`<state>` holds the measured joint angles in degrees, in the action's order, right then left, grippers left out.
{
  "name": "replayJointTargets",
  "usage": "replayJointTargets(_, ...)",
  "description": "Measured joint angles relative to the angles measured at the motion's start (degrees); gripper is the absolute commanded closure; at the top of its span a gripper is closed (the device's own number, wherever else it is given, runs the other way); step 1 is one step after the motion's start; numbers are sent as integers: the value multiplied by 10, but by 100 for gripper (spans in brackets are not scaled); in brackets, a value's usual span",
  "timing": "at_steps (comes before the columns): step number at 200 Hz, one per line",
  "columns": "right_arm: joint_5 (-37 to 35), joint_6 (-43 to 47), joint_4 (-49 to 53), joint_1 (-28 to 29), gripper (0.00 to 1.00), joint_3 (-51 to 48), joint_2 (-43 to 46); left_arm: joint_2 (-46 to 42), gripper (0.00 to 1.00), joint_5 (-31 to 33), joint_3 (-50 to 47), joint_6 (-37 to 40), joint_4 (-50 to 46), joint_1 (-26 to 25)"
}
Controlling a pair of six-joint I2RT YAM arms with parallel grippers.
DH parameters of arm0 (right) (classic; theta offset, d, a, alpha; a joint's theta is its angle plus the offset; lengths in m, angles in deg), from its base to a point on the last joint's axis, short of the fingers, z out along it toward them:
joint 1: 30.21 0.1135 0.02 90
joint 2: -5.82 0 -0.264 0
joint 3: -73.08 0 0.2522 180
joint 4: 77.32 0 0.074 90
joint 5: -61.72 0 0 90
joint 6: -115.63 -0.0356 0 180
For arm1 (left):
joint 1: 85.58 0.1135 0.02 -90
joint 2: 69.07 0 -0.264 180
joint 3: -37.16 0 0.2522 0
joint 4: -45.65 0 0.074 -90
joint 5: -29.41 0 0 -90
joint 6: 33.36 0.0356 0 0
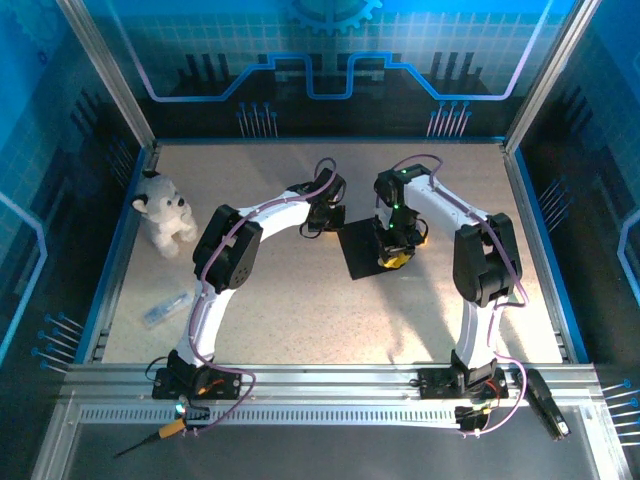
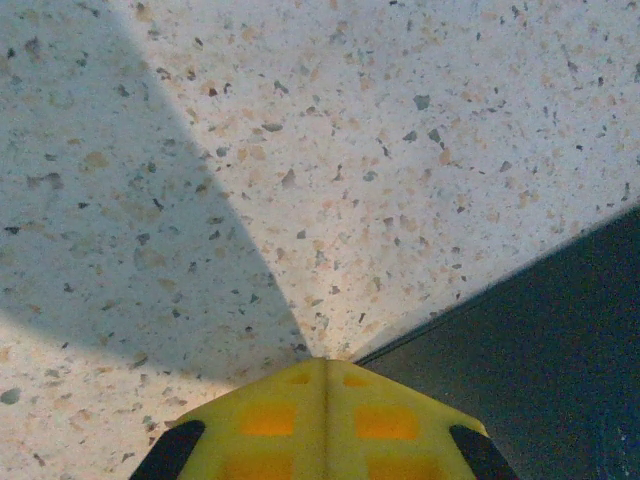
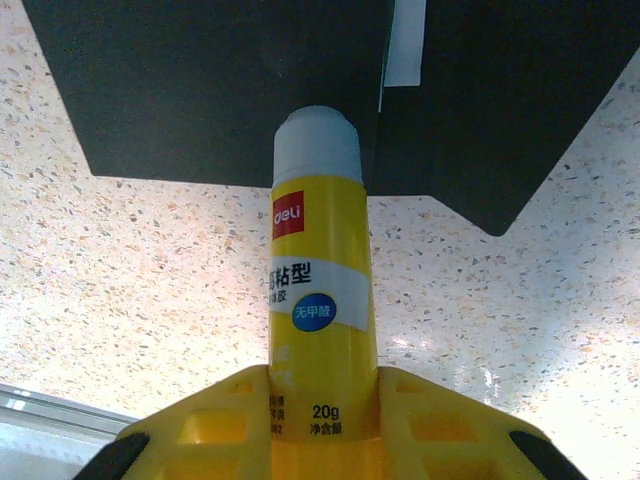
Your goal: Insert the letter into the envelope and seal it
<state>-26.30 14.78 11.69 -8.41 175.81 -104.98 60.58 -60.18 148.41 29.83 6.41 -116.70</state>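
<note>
Envelope [image 1: 358, 252], black and flat, lies mid-table in the overhead view, between the two arms. The right gripper [image 1: 397, 258] stands over its right side, and the left gripper [image 1: 325, 214] hangs just beyond its far left corner. A plush dog [image 1: 165, 212] sits well apart at the left edge of the table [image 1: 280, 320], with a small clear-blue item [image 1: 167, 310] nearer the arm bases; what that item is I cannot tell.

From the left wrist, the left gripper [image 2: 325, 400] has its yellow fingers pressed together with nothing between them. Its tip is just beside the envelope [image 2: 560, 350] edge; whether they touch is unclear.

From the right wrist, the right gripper [image 3: 322, 410] is clamped on a yellow glue stick [image 3: 320, 260], whose white tip is over the black paper, beside a seam. Right of that seam the paper ends in a blunt point, probably the open flap. A white sliver [image 3: 405, 45] shows by the seam, which I judge to be the letter, tucked almost wholly inside the envelope.

Gluing the flap looks like the step in hand. To do it well:
- Keep the stick near upright.
- Press lightly and draw it in one line along the flap edge, clear of the white sliver.
- Let the shut left fingers pin the corner so the envelope does not slide.
</note>
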Motion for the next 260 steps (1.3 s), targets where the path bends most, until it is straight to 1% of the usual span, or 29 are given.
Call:
replayJointTargets(54,-3,0,-7,0,99,10,-26,0,100,0,-2,2,1,0)
replayJointTargets(197,2,4,-2,-2,100,105,-99,-1,100,0,-2,15,3,0)
replayJointTargets(260,15,4,21,-14,100,158,-135,-1,100,0,-2,20,3,0)
